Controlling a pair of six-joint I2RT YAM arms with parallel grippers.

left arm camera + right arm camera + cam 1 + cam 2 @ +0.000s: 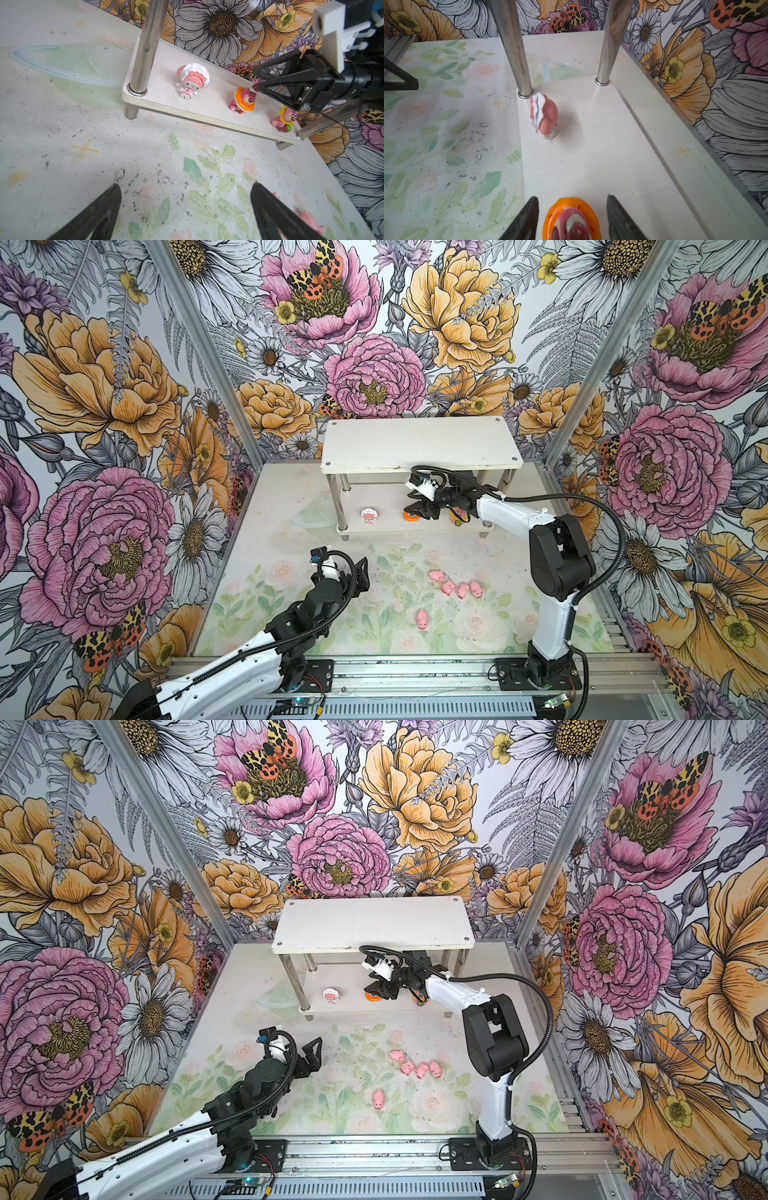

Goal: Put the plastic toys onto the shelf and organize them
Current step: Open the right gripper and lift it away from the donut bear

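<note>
The white shelf stands at the back on metal legs. Three toys stand on its lower tier: a white-rimmed one, an orange-rimmed one and a yellow-rimmed one. My right gripper reaches under the top board and is open, a finger on each side of the orange-rimmed toy with a gap on both sides. Several pink pigs lie clustered on the mat, and one pig lies apart nearer the front. My left gripper hovers open over the mat, empty.
The floral mat covers the floor, worn and speckled. Patterned walls close in on three sides. The shelf's metal legs stand close to the right gripper. A rail with both arm bases runs along the front edge.
</note>
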